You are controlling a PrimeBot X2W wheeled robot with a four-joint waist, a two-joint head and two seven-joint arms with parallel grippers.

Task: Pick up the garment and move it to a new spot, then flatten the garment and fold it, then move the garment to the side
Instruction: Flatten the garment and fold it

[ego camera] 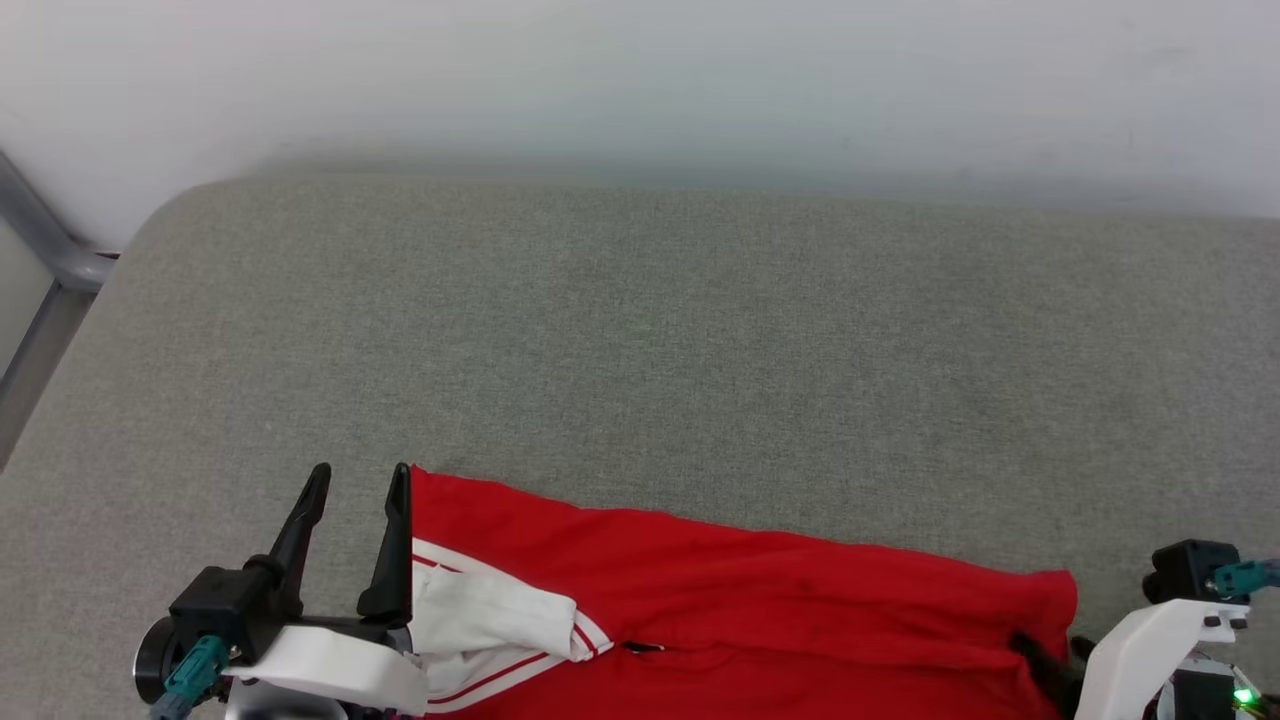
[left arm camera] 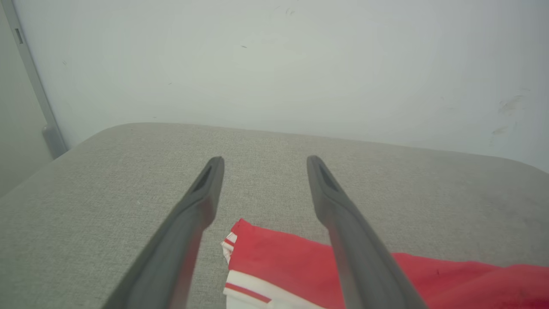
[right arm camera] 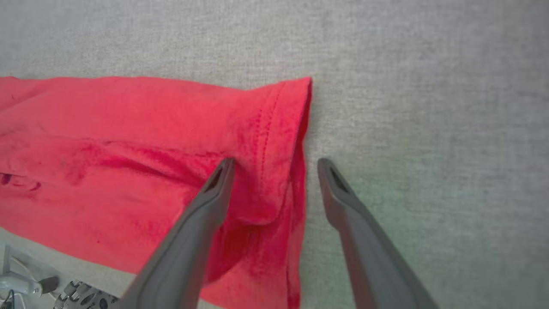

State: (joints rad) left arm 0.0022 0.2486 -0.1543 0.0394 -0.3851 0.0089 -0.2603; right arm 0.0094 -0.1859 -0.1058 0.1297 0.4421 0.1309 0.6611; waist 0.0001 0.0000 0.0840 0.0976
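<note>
Fold step, by the look. Red jersey lies banded at near edge; left claw and right claw both wide, empty. Next you pinch the right end

We note the garment runs off the head view's bottom edge, so we cannot judge its lower half or its folding. Of the right gripper we see dark finger stubs by the hem; its tips are indistinct there.

garment on padded surface, near edge
</note>
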